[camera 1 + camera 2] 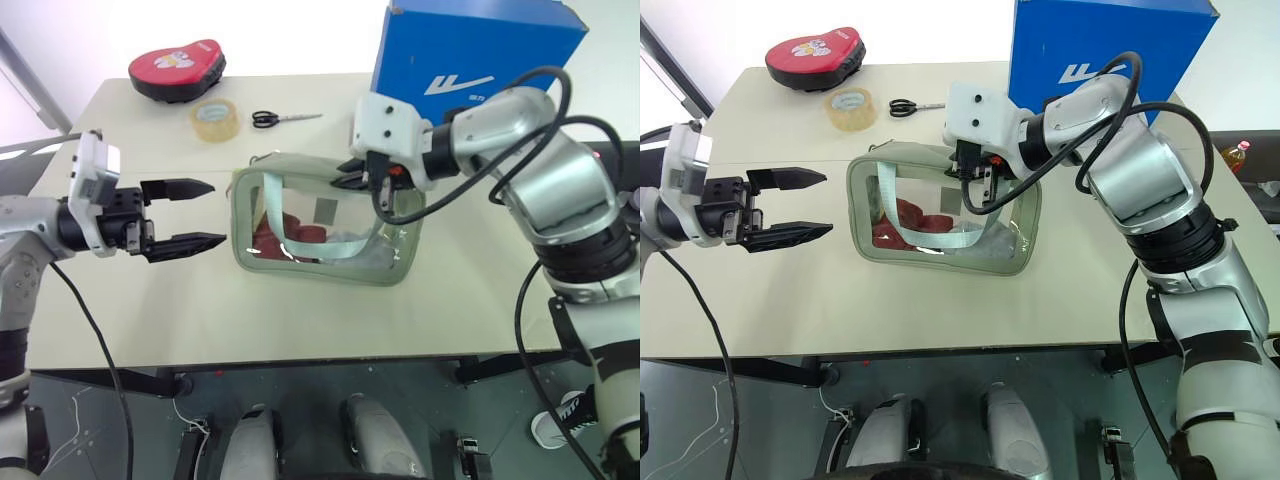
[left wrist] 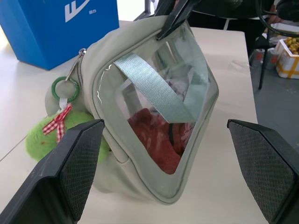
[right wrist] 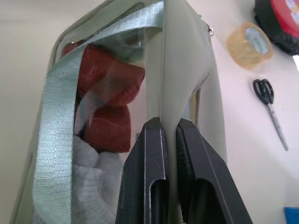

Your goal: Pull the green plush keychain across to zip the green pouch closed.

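Right gripper (image 3: 169, 128) pinches top edge of pouch (image 1: 320, 225); left gripper (image 1: 205, 214) spread wide beside it; keychain (image 2: 51, 137) behind, untouched.

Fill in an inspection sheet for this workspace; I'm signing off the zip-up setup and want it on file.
Surface: beige table, pouch near its middle.
Job's things: green pouch upright, clear window facing the robot, red and pale soft items inside; green plush keychain hangs by a ring at the pouch's end near the left tool.
Clutter: tape roll, scissors, red case, blue box along the far side.
Grippers: left tool open, beside the pouch, apart from it; right tool shut on the pouch's top edge.
Cables: black cables loop over the right arm; one hangs from the left arm.
Surroundings: chairs and a crate in the left wrist view.
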Robot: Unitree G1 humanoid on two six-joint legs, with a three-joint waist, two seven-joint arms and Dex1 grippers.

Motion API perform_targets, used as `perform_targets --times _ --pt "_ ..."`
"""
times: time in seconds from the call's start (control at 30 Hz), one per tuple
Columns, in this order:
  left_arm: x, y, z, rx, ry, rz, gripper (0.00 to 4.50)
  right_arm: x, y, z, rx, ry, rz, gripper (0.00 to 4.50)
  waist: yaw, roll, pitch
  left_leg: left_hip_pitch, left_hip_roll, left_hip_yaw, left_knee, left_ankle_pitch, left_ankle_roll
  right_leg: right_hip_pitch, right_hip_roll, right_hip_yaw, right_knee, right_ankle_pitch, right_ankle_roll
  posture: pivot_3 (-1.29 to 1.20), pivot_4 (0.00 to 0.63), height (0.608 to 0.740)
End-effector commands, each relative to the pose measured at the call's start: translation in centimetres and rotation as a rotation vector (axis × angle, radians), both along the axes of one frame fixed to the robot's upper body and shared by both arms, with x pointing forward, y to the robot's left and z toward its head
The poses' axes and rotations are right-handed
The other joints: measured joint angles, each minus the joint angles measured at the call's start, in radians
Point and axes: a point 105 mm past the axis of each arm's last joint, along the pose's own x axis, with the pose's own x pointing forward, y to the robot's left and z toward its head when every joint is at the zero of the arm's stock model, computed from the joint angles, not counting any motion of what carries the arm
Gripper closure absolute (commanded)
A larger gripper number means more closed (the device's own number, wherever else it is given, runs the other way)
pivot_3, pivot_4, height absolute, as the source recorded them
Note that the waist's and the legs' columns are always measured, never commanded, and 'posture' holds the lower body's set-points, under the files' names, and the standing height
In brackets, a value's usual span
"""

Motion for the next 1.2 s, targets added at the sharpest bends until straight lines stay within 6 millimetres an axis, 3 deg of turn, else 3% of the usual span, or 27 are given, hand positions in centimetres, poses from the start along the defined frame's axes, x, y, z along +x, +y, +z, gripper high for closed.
perform_targets --times 0.03,0.17,0.5,0.87,1.2 --pt "-0.4 0.1 1.2 0.015 -0.041 -0.003 0.0 -1.6 0.4 0.2 -0.004 -0.052 0.076 4.4 0.0 0.0 0.0 0.0 0.0 0.0 0.0 0.0 0.0 0.0 0.0 0.0 0.0 0.0 0.0 0.0 0.15 0.737" --pt "-0.5 0.1 1.2 0.019 -0.034 -0.003 0.0 -3.3 0.8 -1.2 -0.008 -0.005 0.126 4.4 0.002 0.0 0.0 0.0 0.0 0.0 0.0 0.0 0.0 0.0 0.0 0.0 0.0 0.0 0.0 0.0 0.15 0.737" --pt "-0.3 -0.1 1.2 0.02 -0.028 -0.015 0.0 -5.6 0.9 -2.9 -0.01 0.086 0.163 4.4 0.001 0.0 0.0 0.0 0.0 -0.001 0.001 0.0 0.0 0.002 0.0 0.0 0.0 0.0 0.0 0.0 0.15 0.737" --pt "-0.2 -0.3 1.3 0.02 -0.032 -0.022 0.0 -6.2 -0.1 -4.1 -0.055 0.101 0.189 4.4 0.003 0.0 0.0 0.001 0.0 -0.001 0.002 0.0 0.0 0.002 0.0 0.0 0.0 0.0 0.0 0.0 0.15 0.737" --pt "-0.2 -0.3 1.3 0.022 -0.033 -0.027 0.0 -4.6 -1.4 -3.9 -0.058 0.07 0.16 4.4 0.005 0.0 0.0 0.001 0.0 -0.001 0.003 0.0 0.0 0.003 0.0 -0.001 0.0 0.0 0.0 0.0 0.15 0.737"
